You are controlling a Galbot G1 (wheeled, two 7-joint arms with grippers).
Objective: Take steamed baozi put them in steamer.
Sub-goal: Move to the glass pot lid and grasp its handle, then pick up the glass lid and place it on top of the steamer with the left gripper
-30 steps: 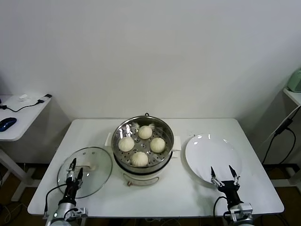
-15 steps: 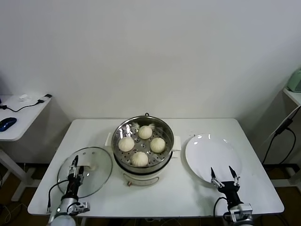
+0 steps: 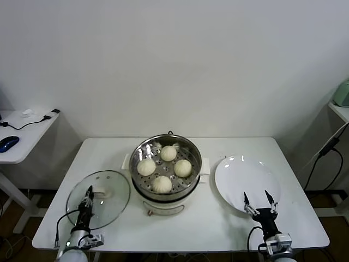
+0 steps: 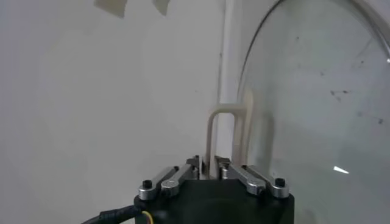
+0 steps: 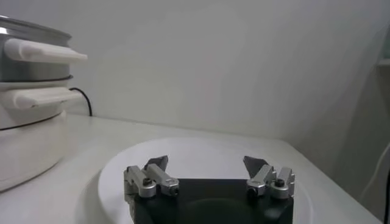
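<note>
The left claw (image 4: 207,165) sits with its fingers nearly together, around a cream handle (image 4: 230,137) on the glass lid (image 4: 317,109), over the white tabletop (image 4: 103,103).

A lab-like test room was indicated by a white table (image 3: 218,221), bare wall (image 3: 180,65), and side desk (image 3: 22,143) with mouse (image 3: 8,143).

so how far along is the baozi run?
Done so far: all four steamed baozi sit in the steamer; the white plate holds none. In hand: the glass lid's handle, just being gripped. The left gripper is closing over the glass lid, the right gripper open at the plate's near edge. Left: putting the lid on the steamer.
</note>
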